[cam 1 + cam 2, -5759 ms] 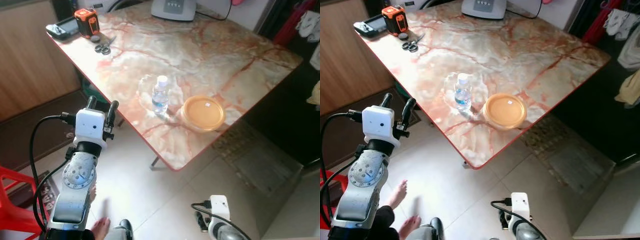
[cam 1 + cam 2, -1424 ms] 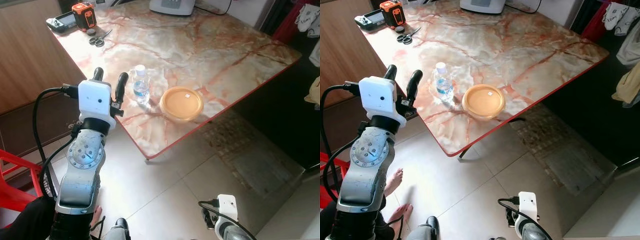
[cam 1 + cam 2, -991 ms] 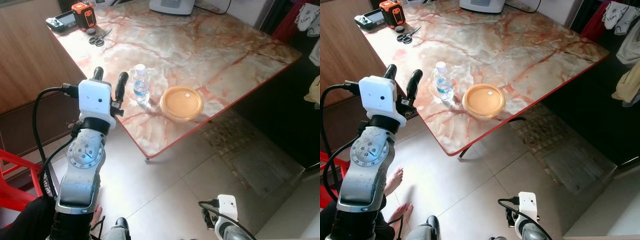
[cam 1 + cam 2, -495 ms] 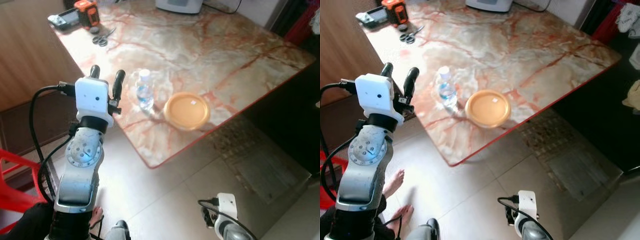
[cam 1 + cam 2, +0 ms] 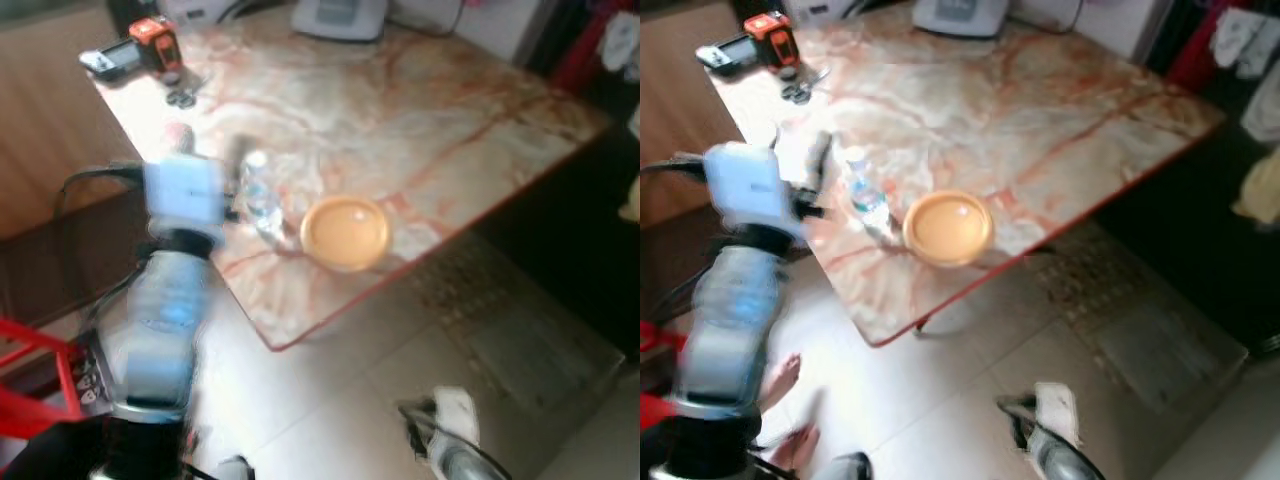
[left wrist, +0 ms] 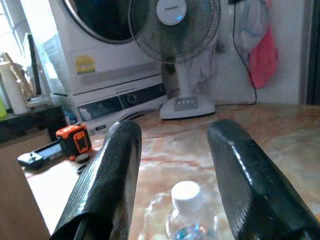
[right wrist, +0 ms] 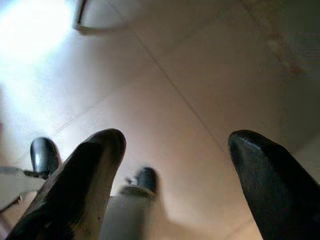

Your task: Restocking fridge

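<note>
The water bottle [image 6: 186, 212] stands on the marble worktop [image 5: 420, 110] just beside the orange lidded container [image 5: 345, 232]. The left gripper [image 6: 172, 160] hovers near it, jaws spread wide and framing the cap. A good grasp likely means lowering to the bottle's body, centring it, then closing. The right gripper [image 7: 175, 195] hangs idle over the floor, jaws wide.

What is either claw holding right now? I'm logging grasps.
Nothing. The left claw is open, lined up with the water bottle but not touching it. The right claw hangs open over the floor.
</note>
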Robot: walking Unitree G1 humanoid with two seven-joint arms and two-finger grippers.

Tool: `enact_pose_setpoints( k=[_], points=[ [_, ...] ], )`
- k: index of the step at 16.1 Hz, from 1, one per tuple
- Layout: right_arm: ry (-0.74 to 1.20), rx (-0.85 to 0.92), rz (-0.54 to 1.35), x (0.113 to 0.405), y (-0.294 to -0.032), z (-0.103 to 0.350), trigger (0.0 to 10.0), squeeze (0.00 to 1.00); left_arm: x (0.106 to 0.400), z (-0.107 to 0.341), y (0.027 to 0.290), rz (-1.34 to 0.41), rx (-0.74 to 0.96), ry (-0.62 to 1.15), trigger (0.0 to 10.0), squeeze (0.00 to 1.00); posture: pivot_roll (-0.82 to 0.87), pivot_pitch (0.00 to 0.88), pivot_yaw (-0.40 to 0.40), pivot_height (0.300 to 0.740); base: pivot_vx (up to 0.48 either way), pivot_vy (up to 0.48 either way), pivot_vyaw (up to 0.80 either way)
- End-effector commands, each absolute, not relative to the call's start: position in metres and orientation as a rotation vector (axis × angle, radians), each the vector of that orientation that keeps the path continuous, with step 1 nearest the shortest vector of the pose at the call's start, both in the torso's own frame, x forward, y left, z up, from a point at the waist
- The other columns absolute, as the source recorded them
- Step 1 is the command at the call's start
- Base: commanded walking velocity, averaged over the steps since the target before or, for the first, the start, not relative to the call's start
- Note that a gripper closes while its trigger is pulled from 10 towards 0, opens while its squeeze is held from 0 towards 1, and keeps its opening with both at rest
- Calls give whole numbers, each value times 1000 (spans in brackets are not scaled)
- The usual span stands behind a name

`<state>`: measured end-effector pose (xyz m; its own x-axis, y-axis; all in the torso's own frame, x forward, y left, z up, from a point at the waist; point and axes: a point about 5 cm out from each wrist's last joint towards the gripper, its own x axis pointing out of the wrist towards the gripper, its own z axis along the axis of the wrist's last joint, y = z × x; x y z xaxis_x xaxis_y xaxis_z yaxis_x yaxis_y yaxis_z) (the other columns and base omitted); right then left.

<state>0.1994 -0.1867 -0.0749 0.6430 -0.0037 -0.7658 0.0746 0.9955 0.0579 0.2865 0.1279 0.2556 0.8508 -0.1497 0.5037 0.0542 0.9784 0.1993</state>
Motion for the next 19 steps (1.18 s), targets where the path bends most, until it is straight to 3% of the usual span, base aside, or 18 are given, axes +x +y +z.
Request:
enact_pose_setpoints(
  k=[1, 7, 14, 19],
  points=[
    [869, 99, -42, 202, -183, -74, 10000, 0, 285, 260, 137, -74, 192, -556, 10000, 0, 71, 217, -88, 740, 285, 0, 0],
    [872, 80, -25, 202, -183, -74, 10000, 0, 285, 261, 137, -70, 191, -563, 10000, 0, 71, 216, -90, 740, 289, 0, 0],
    [885, 89, -30, 201, -183, -75, 10000, 0, 285, 263, 138, -65, 195, -571, 10000, 0, 76, 214, -88, 740, 284, 0, 438],
    [893, 75, -18, 201, -182, -75, 10000, 0, 281, 279, 133, -115, 295, -610, 10000, 0, 91, 214, -86, 740, 0, 0, 0]
  ],
)
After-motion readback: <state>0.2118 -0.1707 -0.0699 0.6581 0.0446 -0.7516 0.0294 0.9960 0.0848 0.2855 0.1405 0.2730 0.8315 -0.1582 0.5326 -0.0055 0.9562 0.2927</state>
